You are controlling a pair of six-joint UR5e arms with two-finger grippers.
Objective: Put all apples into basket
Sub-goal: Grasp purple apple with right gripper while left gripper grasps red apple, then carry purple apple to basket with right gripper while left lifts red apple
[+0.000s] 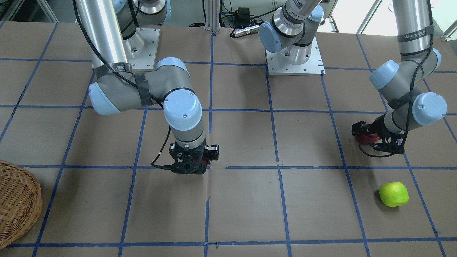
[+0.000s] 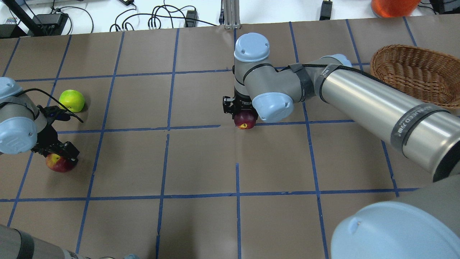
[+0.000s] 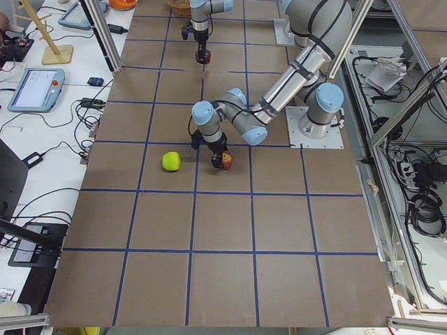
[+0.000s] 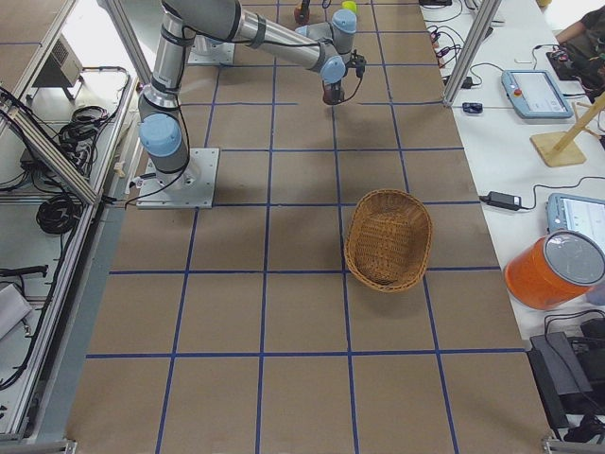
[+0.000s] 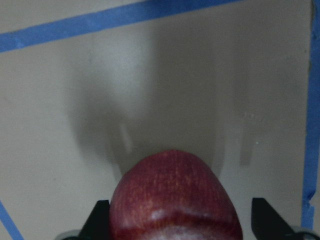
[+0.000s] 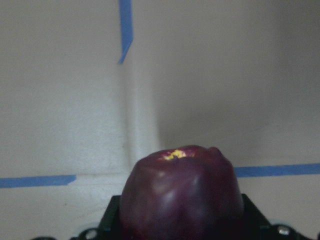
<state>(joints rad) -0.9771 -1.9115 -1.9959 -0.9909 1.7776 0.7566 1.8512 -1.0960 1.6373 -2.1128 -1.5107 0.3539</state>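
Observation:
The green apple (image 2: 72, 100) lies alone on the table at the far left and also shows in the front view (image 1: 393, 194). My left gripper (image 2: 59, 154) is low at the table, closing on the red apple with a yellow patch (image 2: 57, 163). That apple shows at the bottom of the left wrist view (image 5: 172, 195). My right gripper (image 2: 244, 113) is near the table's middle, pointing down and shut on the dark maroon apple (image 2: 245, 121). The maroon apple sits between the fingers in the right wrist view (image 6: 180, 190). The wicker basket (image 2: 413, 73) stands at the far right and looks empty.
Brown paper with a blue tape grid covers the table (image 2: 201, 165). The right arm's long link (image 2: 377, 108) stretches between the basket and the table's middle. An orange container (image 2: 393, 5) and cables lie beyond the far edge.

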